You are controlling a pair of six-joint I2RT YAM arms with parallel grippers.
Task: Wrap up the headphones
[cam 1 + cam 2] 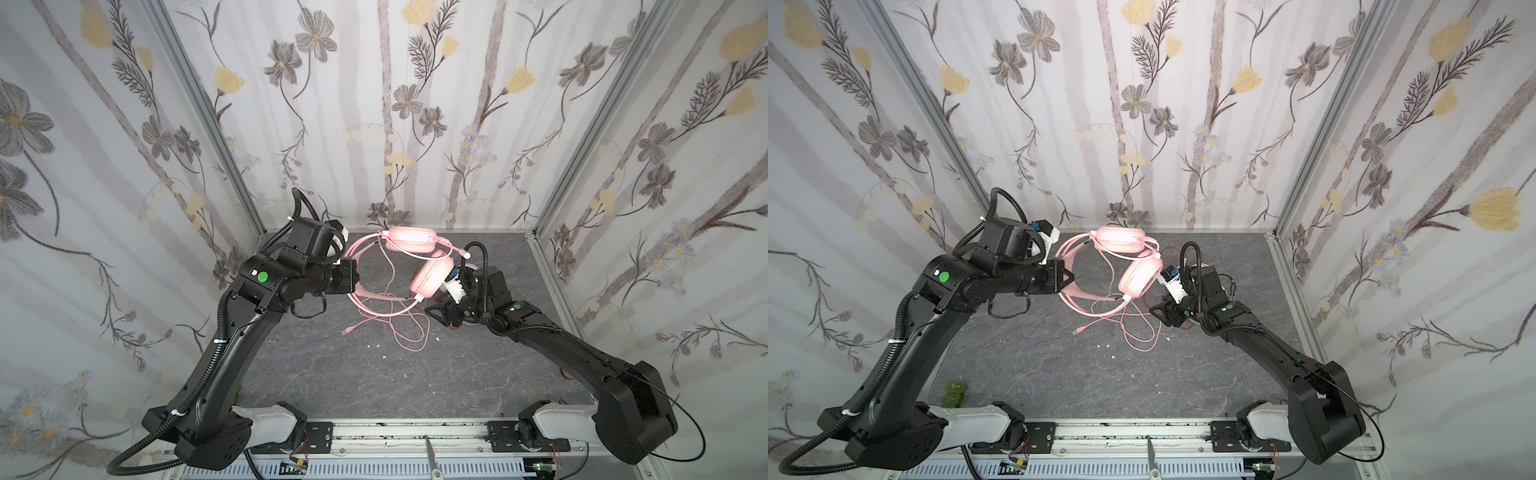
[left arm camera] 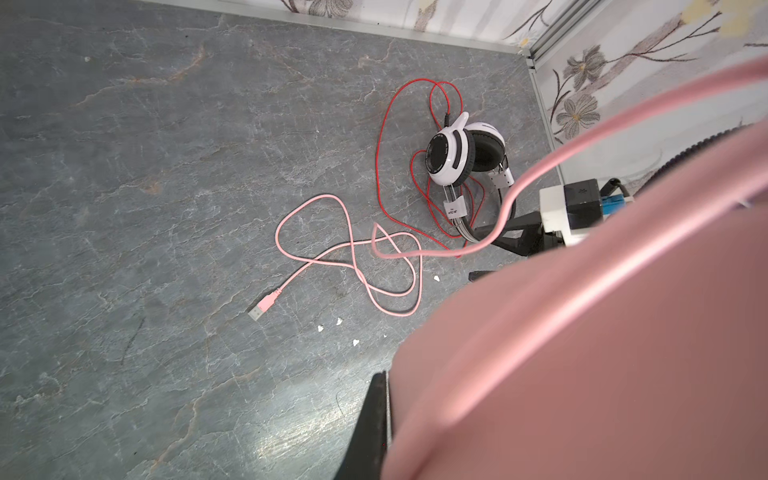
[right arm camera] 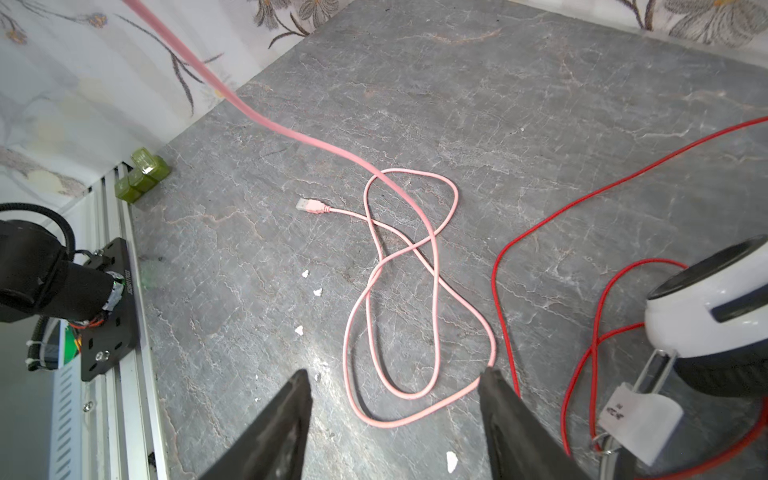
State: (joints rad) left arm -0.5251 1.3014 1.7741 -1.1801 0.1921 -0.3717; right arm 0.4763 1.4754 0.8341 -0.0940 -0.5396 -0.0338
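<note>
Pink plastic over-ear headset [image 1: 432, 276]: clamped aloft by headband in left fingers [image 1: 1066, 277]. Hovered spread, empty right fingers [image 3: 291, 415] over grey stone counter [image 3: 540, 124], loops of thin pink cord [image 3: 411, 248] lengthwise straight ahead.

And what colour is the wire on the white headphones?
Red; the thin cord shows best in the left wrist view.

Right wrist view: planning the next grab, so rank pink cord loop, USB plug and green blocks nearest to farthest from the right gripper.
1. pink cord loop, at the jaws of the right gripper.
2. USB plug, mid-table.
3. green blocks, by the wall.
</note>
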